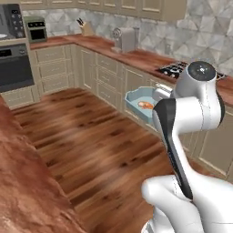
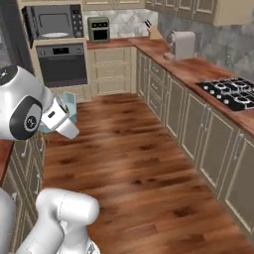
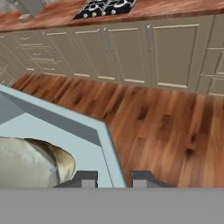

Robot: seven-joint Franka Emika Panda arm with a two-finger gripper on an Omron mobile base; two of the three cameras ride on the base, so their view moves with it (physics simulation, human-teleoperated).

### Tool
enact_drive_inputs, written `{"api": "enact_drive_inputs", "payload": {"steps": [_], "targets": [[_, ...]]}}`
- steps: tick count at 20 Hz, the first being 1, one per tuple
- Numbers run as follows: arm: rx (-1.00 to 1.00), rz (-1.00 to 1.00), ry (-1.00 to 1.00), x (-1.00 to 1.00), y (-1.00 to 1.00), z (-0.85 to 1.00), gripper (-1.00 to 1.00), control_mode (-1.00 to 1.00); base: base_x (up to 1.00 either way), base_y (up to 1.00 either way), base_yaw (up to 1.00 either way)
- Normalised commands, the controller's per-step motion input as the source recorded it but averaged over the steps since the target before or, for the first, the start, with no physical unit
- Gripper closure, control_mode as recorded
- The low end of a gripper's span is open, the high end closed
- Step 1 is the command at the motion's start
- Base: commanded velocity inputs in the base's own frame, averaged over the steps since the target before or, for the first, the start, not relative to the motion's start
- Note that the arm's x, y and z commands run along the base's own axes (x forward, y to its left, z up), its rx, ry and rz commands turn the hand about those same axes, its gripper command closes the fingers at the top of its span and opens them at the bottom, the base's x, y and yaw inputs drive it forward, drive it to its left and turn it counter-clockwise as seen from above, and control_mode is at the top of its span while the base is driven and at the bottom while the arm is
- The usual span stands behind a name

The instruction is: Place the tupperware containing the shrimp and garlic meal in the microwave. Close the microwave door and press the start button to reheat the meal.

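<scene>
My gripper [image 3: 113, 179] is shut on the rim of the pale blue tupperware [image 3: 65, 127], one fingertip [image 3: 86, 176] inside the wall and the other outside. The container hangs in the air above the wooden floor, in front of the arm [image 1: 139, 101], and peeks out behind the hand [image 2: 69, 105]. An orange shrimp piece [image 1: 145, 105] and a whitish garlic piece [image 3: 30, 162] lie in it. The microwave [image 2: 53, 22] is far across the room, above the oven; its door [image 2: 28, 25] is swung open to the left and the white turntable plate [image 2: 52, 34] shows. Its button panel [image 1: 17, 20] is on the right.
A wall oven [image 2: 62, 64] sits under the microwave, a small green countertop oven [image 2: 99, 29] beside it. Cabinets under a wooden counter with a stove [image 2: 230, 92] and a grey appliance [image 2: 181, 44] run along the right. Another counter [image 1: 22, 182] is close on the left.
</scene>
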Motion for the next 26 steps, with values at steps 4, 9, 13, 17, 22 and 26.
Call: {"api": "enact_drive_inputs", "payload": {"steps": [4,9,13,17,22,26], "targets": [[0.0,0.0,0.0,0.0,0.0,0.0,1.0,1.0,1.0,-0.16,0.61],[0.0,0.0,0.0,0.0,0.0,0.0,1.0,1.0,1.0,-0.26,0.57],[0.0,0.0,0.0,0.0,0.0,0.0,1.0,1.0,1.0,-0.55,0.47],[0.0,0.0,0.0,0.0,0.0,0.0,1.0,1.0,1.0,-0.77,0.29],[0.0,0.0,0.0,0.0,0.0,0.0,1.0,1.0,1.0,-0.65,0.18],[0.0,0.0,0.0,0.0,0.0,0.0,1.0,1.0,1.0,-0.53,0.18]]}}
